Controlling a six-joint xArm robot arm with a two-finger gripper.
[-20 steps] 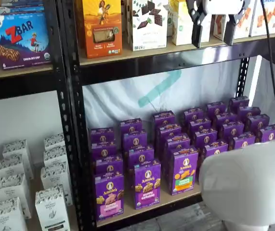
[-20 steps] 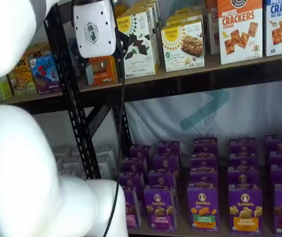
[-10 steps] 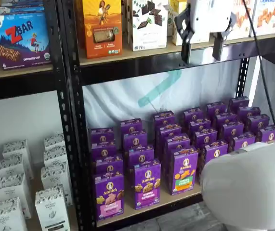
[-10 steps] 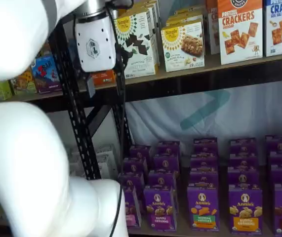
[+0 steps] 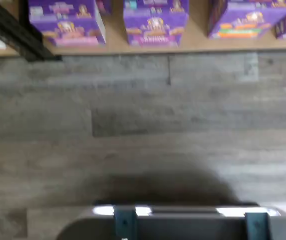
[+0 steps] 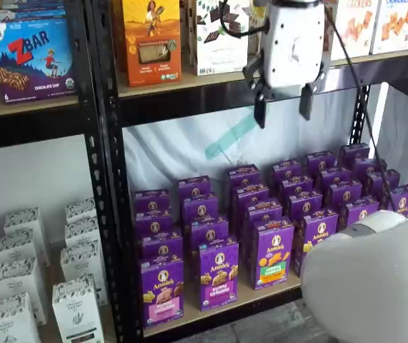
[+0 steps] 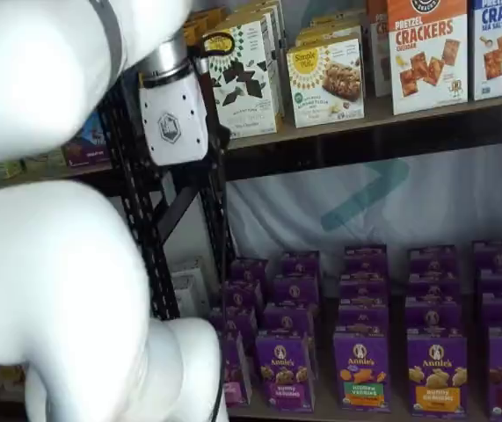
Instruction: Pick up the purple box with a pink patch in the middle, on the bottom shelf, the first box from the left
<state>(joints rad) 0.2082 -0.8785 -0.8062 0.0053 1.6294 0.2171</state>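
The purple box with a pink band stands upright at the front left of the bottom shelf. It also shows in the wrist view, and in a shelf view it is partly hidden behind my white arm. My gripper hangs high up, just below the upper shelf board, well above and to the right of the box. Its two black fingers show a plain gap and hold nothing. In a shelf view only its white body shows clearly.
Rows of other purple cartons fill the bottom shelf, with a darker purple band and a green band beside the target. White cartons stand in the left bay. A black upright borders the target. My white arm covers the lower right.
The gripper has come down and to the left, from the upper shelf's boxes to just below the upper board. The boxes have not moved.
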